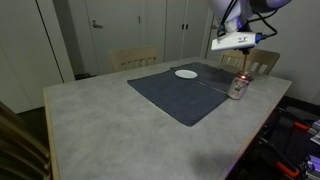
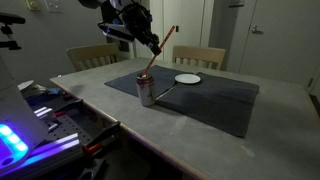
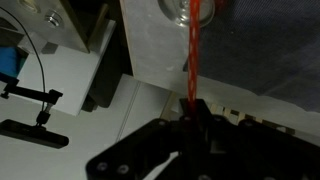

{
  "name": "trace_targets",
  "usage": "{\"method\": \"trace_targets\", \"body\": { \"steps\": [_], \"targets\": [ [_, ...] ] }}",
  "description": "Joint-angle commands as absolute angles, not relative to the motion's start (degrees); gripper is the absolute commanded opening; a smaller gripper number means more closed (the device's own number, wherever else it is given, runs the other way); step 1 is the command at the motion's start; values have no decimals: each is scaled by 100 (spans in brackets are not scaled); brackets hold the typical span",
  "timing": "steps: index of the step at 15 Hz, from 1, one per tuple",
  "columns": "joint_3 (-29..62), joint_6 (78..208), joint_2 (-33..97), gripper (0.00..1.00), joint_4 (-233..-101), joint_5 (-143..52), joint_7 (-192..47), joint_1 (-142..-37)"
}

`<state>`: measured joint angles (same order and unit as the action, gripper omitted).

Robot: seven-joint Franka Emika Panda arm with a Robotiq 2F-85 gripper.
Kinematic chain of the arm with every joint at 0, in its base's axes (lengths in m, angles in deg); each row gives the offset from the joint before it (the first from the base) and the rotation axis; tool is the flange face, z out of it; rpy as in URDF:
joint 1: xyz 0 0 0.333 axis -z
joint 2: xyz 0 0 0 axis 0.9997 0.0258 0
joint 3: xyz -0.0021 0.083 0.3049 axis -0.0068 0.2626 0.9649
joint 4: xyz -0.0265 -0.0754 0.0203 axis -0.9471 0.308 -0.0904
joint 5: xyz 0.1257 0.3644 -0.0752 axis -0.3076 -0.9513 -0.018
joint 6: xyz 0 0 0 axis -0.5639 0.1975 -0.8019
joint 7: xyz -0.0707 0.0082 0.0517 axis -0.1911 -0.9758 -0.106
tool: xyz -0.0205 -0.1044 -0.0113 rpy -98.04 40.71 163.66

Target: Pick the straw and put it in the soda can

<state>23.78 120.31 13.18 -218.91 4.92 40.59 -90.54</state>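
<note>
Grey tabletop [image 1: 100,115] fills both exterior views, with a dark mat [image 1: 185,95] laid on it. A white plate [image 1: 185,73] sits toward the mat's far edge, and the soda can [image 2: 146,90] stands upright beside the mat, apart from the plate. Above the can hangs the gripper [image 3: 190,110], its 2 fingers clenched on the straw [image 3: 190,60], which slants down until its lower tip meets the can's top. I judge the straw very light, smooth and thin-walled. A hard pinch would crush it and a loose one would let it swivel, so a moderate hold along its middle stretch suits, leaving length below to steer the tip. In an exterior view the straw [image 2: 163,50] shows its tilt and a free upper end poking past the gripper, which the wrist view hides. The wrist view alone looks down the straw to the can's shiny rim, though I cannot tell whether the tip is inside the opening.
</note>
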Motion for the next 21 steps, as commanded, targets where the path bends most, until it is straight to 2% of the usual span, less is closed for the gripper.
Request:
{"method": "trace_targets", "body": {
  "steps": [1,9,10,15,19,21],
  "targets": [
    [2405,11840,1539,2,-21754,333,4073,-9128],
    [2435,11930,1776,2,-21548,364,3988,-9231],
    [2432,11928,1796,7,-21525,364,3985,-9235],
    [2435,11919,1874,55,-21451,363,3975,-9262],
    [2434,11925,1897,62,-21408,372,3971,-9290],
    [2429,11934,1893,60,-21401,371,3960,-9293]
  ]
}}
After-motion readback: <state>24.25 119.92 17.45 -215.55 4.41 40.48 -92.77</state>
